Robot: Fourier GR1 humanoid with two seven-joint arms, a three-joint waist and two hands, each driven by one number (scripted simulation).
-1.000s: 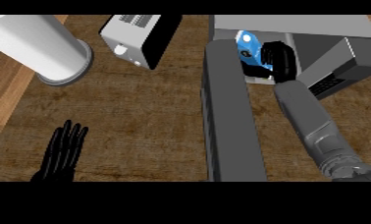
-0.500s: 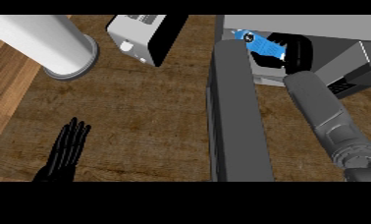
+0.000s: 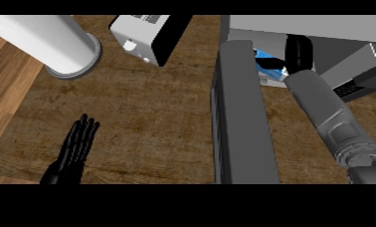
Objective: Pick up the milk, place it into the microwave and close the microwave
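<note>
While the left hand rests open, the right hand's fingers have let go of the milk (inside the microwave).

The counter is dark brown wood with a mottled grain, and a lighter wooden strip runs along its left side. 3 things stand on it. A white cylinder with a grey rim sits at the upper left. A white box with a black face stands just right of it. The microwave occupies the right, its grey door swung open across the counter.
</note>
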